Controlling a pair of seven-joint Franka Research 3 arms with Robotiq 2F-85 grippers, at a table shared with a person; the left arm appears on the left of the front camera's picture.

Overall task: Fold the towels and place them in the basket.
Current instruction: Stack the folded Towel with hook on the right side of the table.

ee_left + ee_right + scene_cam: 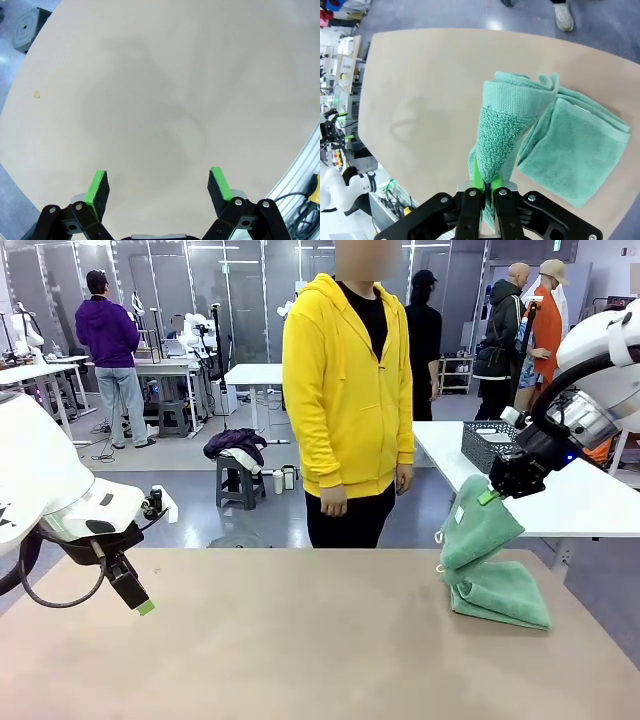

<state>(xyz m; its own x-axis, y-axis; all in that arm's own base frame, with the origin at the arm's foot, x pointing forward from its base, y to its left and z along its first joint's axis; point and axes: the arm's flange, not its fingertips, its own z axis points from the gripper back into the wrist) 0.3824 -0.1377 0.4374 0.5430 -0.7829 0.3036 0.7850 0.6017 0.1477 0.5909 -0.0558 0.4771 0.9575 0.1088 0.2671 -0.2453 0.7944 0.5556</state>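
**Right gripper lifted one edge of a mint-green towel at the table's right end**

The towel (492, 560) lay at the right end of the tan table (300, 640), on the robot's right. It was mint-green terry cloth, partly folded: its lower part rested flat on the tabletop while an upper flap rose at a slant toward the right gripper (493, 494). A small white tag (459, 514) showed on the raised flap, too small to read; a thin cord loop hung at the flap's left edge. In the right wrist view the towel (555, 145) showed a looped pile and a hemmed border, the lifted part running lengthwise up from the fingers.

The right gripper (489, 189) was clamped tight on the flap's edge, pads pressed together with cloth between them.

The left gripper (140, 598) hung over the table's left end, well apart from the towel. Its fingers (97, 192) stood wide apart over bare tabletop, holding nothing.

A person in a yellow hoodie (347, 390) stood at the far side, hands down. A dark mesh basket (487, 444) sat on a white table behind
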